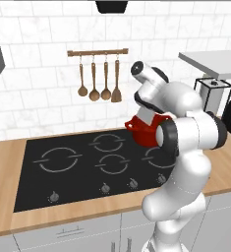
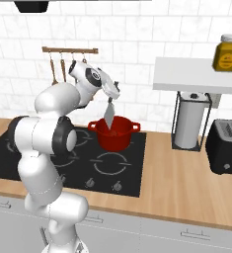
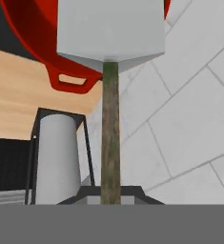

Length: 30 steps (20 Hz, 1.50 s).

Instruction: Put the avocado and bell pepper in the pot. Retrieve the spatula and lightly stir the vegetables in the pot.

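My gripper (image 2: 112, 94) is clamped on the spatula (image 2: 109, 112), jaws pinched on the top of its thin handle. The blade hangs down, its lower edge just over the pot (image 2: 113, 134) mouth, toward the rim's 9 o'clock side in the right base view. In the hand view the handle runs straight up from between my jaws to the flat grey blade at 12 o'clock, with the pot's red wall and one loop handle behind it.

The spatula looks light and stiff, so I judge it won't flex while stirring. Held this far up, the smooth handle could swivel if the blade drags on a vegetable or the pot wall. Light sweeps are safer.

The pot sits on the cooktop (image 2: 105, 170) at its back right burner. I can't see the pepper or avocado inside; the rim hides the contents.

Room is fair. The paper-towel holder (image 2: 190, 121) stands at 3 o'clock of the pot, well apart. The tiled wall is close behind at 12 o'clock, and the wooden utensils (image 1: 100, 81) hang off at 10 o'clock. The pot's rim is the nearest edge to mind.
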Motion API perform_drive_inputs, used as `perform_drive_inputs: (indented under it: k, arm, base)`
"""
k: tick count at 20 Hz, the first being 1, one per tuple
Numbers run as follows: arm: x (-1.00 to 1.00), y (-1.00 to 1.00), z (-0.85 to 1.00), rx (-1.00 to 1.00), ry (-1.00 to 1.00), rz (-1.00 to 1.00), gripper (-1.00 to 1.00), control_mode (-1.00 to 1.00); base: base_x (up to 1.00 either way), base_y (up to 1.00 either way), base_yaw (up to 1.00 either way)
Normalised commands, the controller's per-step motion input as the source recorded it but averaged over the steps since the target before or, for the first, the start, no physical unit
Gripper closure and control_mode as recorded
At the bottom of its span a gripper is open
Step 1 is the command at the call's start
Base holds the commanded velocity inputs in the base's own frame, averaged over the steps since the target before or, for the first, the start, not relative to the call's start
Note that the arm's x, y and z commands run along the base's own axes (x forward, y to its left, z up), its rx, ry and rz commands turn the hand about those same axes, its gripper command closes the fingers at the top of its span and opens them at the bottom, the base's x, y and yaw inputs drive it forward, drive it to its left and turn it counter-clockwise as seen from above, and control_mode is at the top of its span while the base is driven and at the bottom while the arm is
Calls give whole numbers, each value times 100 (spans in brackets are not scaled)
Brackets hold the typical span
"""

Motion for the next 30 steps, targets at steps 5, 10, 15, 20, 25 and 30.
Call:
perform_drive_inputs:
  k: [5,10,15,20,25,30]
  arm:
    - [9,0,-3,-14,0,2,100,-100]
    - [21,0,-9,-14,1,8,100,-100]
    - [23,6,-7,-6,3,6,100,-100]
    - [29,3,-7,0,1,5,100,-100]
    - [25,0,-9,0,2,4,100,-100]
    - [4,0,-34,0,0,5,100,-100]
  base:
    - [0,0,0]
    - [0,0,0]
    - [0,0,0]
    - [0,0,0]
    - [0,0,0]
    - [0,0,0]
